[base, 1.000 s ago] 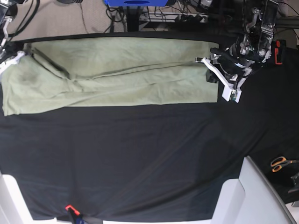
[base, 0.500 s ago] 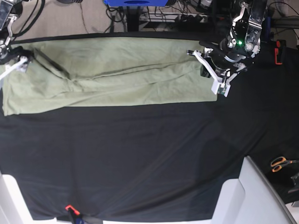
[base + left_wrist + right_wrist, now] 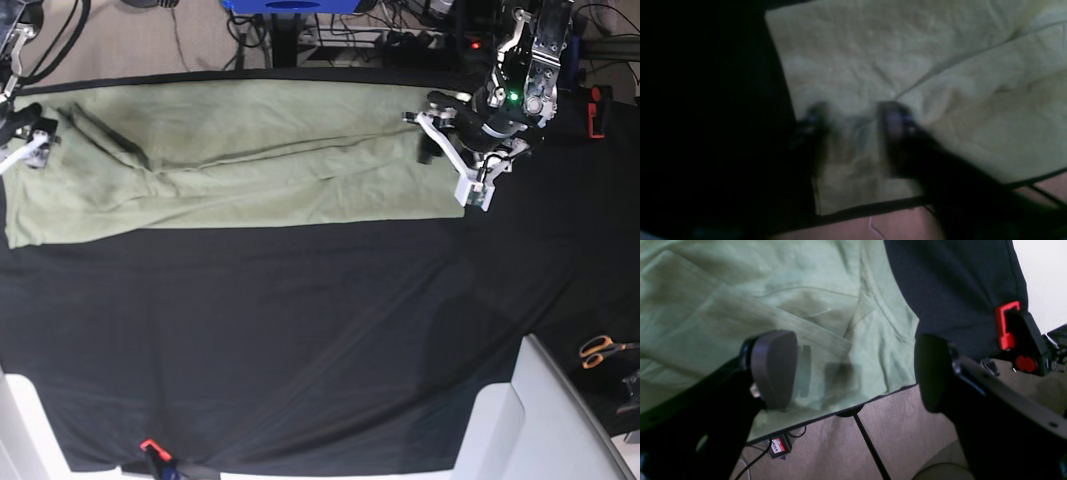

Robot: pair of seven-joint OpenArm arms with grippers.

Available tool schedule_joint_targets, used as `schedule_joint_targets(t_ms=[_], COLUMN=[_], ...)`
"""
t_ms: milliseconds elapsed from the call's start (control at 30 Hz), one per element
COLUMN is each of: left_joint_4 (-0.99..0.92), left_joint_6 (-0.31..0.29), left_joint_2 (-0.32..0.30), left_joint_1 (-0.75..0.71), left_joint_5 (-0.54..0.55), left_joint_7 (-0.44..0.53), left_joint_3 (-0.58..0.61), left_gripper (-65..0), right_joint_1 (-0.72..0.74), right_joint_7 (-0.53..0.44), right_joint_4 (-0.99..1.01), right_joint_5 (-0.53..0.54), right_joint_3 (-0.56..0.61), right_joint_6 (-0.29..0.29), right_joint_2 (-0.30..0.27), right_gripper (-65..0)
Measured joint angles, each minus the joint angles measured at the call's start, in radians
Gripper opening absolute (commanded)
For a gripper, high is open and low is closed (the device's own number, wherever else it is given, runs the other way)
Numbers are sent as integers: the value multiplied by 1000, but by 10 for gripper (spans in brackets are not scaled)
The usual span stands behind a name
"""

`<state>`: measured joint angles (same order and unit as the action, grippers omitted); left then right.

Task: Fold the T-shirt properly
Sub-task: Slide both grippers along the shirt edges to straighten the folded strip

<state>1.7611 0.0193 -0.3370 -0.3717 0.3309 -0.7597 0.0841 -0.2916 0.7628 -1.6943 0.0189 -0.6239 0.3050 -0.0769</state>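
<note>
Garment under inspection: a large pale sage-green cotton T-shirt (image 3: pixel 240 160) lying as a long, creased band across the far side of the table (image 3: pixel 300 340), which is covered in black cloth. Diagonal folds run through the middle of the fabric.

Left gripper (image 3: pixel 450 158), dark-fingered, sits over the T-shirt's short straight edge at the base view's right. Its jaws stand apart. The left wrist view is badly blurred: two dark fingertips (image 3: pixel 893 116) hang over that edge with pale fabric visible between them; contact with the cloth cannot be told.

Right gripper (image 3: pixel 853 373) is at the opposite end, at the table's far corner. Its jaws are spread wide, holding nothing, with one dark pad (image 3: pixel 773 368) over the fabric and the other beyond the T-shirt's edge. A red-and-black clamp (image 3: pixel 1010 330) grips the table edge nearby.

Orange-handled scissors (image 3: pixel 600 350) lie well apart from the T-shirt, at the base view's right margin.
</note>
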Motion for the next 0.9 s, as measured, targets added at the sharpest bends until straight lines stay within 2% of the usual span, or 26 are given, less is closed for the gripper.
schedule_joint_targets(t_ms=[33, 67, 200, 300, 467, 500, 533, 600, 633, 667, 700, 733, 900], left_joint_4=[0, 0, 21, 41, 38, 35, 34, 34, 31, 31, 31, 31, 30], left_joint_6=[0, 0, 0, -4, 2, -17, -42, -139, -175, -186, -219, -229, -238], left_joint_2=[1, 1, 2, 12, 64, 70, 70, 81, 101, 119, 139, 155, 171], left_joint_1=[0, 0, -2, -2, -27, -35, -48, -69, -71, -76, -76, -77, -100], left_joint_5=[-4, 0, 7, 13, 9, 14, 11, 8, 7, 16, 8, 8, -6], left_joint_7=[-1, 0, -1, 3, 4, 5, 3, -7, -7, -3, -4, -2, -7], left_joint_3=[0, 0, -11, -70, -271, -303, -330, -394, -432, -466, -499, -526, -569], left_gripper=[-28, 0, 0, 0, 0, -28, -125, -378, -532, -650, -650, -650, -650], right_joint_1=[3, 11, 57, 119, 276, 297, 317, 347, 363, 378, 394, 409, 429], right_joint_7=[0, -8, -94, -117, -138, -139, -131, -135, -128, -126, -127, -129, -154], right_joint_4=[0, 1, 7, 41, 268, 320, 369, 443, 488, 517, 546, 570, 610], right_joint_5=[0, 1, 2, -3, -8, -3, 0, -8, -7, -6, -3, -2, -12], right_joint_3=[0, 0, 8, 8, 10, 10, 9, 6, 6, 6, 7, 7, 8], right_joint_6=[0, 0, 3, 7, 21, 58, 106, 160, 201, 235, 249, 257, 254], right_joint_2=[0, 1, -6, -8, -91, -116, -133, -147, -158, -162, -167, -171, -195], right_gripper=[-131, -129, -129, -132, -155, -188, -245, -399, -486, -560, -621, -650, -629])
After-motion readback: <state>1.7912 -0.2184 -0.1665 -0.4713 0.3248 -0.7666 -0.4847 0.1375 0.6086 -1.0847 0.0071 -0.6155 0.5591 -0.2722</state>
